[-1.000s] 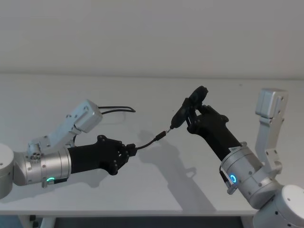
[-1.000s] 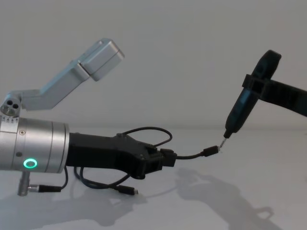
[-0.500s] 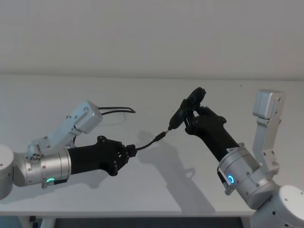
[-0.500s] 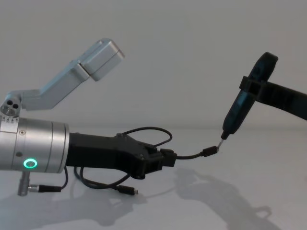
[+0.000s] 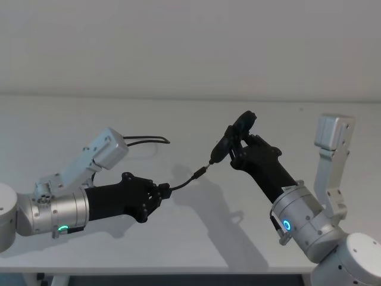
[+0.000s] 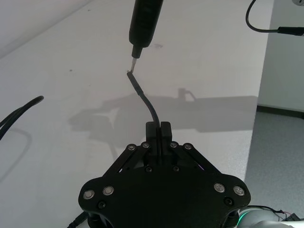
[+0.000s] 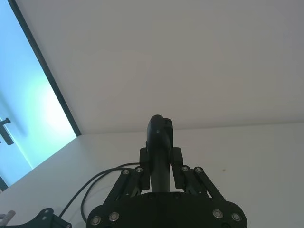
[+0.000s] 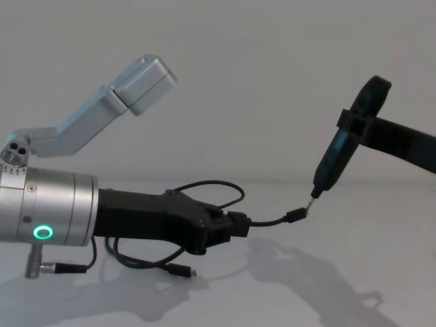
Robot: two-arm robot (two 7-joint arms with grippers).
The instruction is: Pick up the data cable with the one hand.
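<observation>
The data cable (image 5: pixel 186 179) is a thin black cord, and my left gripper (image 5: pixel 161 192) is shut on it just behind one plug (image 8: pixel 296 215), holding that end above the table. The remaining cord loops back behind the left arm (image 5: pixel 146 139), and its other plug (image 8: pixel 182 271) lies on the table. In the left wrist view the cable (image 6: pixel 145 98) rises from the closed left gripper (image 6: pixel 158 128) to a tool tip. My right gripper (image 5: pixel 239 147) is shut on a black pen-shaped tool (image 8: pixel 339 154). Its thin point touches the held plug.
A short black wire with a silver barrel connector (image 8: pixel 58 268) hangs under my left wrist. The white table (image 5: pixel 190 238) runs back to a plain wall. A window edge (image 7: pixel 33 95) appears in the right wrist view.
My right gripper has shifted the tool slightly to the left, and the held plug end has moved with it. The left gripper has stayed shut on the cable.
</observation>
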